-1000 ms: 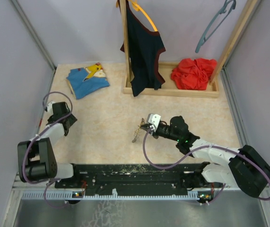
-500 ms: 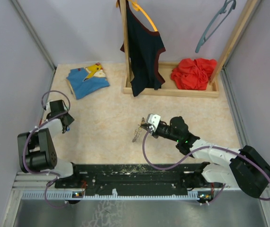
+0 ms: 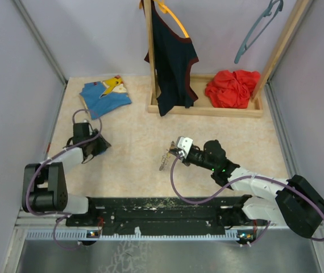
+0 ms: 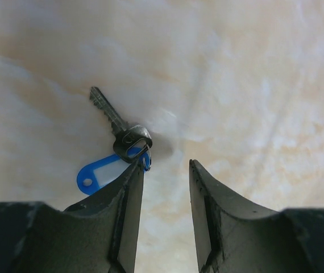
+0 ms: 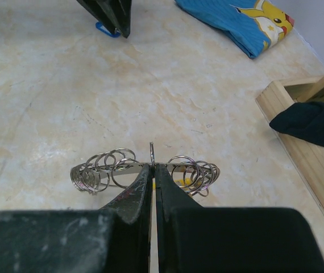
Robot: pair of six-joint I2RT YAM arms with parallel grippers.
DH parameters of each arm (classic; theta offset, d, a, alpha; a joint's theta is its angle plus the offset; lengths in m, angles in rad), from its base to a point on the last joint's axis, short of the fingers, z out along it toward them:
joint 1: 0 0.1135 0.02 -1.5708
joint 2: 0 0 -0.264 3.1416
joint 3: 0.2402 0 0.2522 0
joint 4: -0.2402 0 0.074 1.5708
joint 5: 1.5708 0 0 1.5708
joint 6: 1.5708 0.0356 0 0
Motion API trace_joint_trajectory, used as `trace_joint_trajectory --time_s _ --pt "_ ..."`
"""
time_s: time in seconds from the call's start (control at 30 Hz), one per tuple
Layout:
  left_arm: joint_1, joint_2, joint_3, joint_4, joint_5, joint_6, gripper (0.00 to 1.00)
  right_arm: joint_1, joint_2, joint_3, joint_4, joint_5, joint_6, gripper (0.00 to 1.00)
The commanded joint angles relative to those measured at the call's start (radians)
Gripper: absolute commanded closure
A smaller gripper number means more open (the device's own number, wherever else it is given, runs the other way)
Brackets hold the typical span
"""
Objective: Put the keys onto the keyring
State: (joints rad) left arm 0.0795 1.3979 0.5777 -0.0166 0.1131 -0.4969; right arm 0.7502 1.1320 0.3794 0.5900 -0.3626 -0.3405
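The blue key [image 4: 118, 126] moves along with my left gripper: a metal blade, a dark head and a blue plastic tag [image 4: 96, 173]. My left gripper [image 4: 163, 166] is part open with the key caught on its left finger, and its left fingertip [image 4: 135, 173] overlaps the tag's small ring. In the top view the left gripper [image 3: 96, 147] is at the left. My right gripper [image 5: 153, 166] is shut on the keyring [image 5: 108, 166], a thin wire loaded with several small rings, with a yellow bit [image 5: 182, 182] behind it. In the top view it [image 3: 175, 152] holds the keyring [image 3: 163, 162] at mid-table. The mint green key is out of view.
A blue cartoon shirt [image 3: 105, 95] lies at the back left. A wooden rack [image 3: 207, 109] at the back holds a dark shirt [image 3: 172, 62] and a red cloth [image 3: 233, 88], with a hanger [image 3: 256, 31] above. Walls close in the left and right sides.
My left gripper has swung from the left wall rightward toward the table's middle, taking the blue key along. The right gripper and keyring have stayed in place.
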Motion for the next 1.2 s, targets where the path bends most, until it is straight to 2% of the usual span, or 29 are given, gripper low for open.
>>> trace_joint_trajectory --time_s 0.0,0.13,0.27,0.5,0.63,0.87,1.17 --pt "-0.169 0.009 -0.008 -0.033 0.036 -0.047 0.56 0.006 -0.018 0.017 0.043 0.003 -0.013 1.00" --pt "-0.349 0.028 0.053 -0.052 -0.024 -0.068 0.54 0.006 -0.016 0.022 0.032 0.008 -0.017 1.00" --pt "-0.433 -0.007 0.107 -0.127 -0.140 -0.036 0.53 0.005 -0.012 0.030 0.022 0.000 -0.017 1.00" --pt "-0.499 -0.074 0.135 -0.220 -0.292 0.053 0.52 0.005 0.005 0.048 -0.005 -0.017 -0.019 1.00" --pt "-0.562 -0.051 0.136 -0.172 -0.339 0.101 0.52 0.005 0.016 0.055 -0.017 -0.019 -0.022 1.00" --pt "-0.630 0.013 0.131 -0.063 -0.336 0.259 0.53 0.005 0.022 0.065 -0.039 -0.027 -0.026 1.00" --pt "-0.643 0.111 0.181 -0.073 -0.363 0.316 0.59 0.005 0.027 0.071 -0.050 -0.030 -0.030 1.00"
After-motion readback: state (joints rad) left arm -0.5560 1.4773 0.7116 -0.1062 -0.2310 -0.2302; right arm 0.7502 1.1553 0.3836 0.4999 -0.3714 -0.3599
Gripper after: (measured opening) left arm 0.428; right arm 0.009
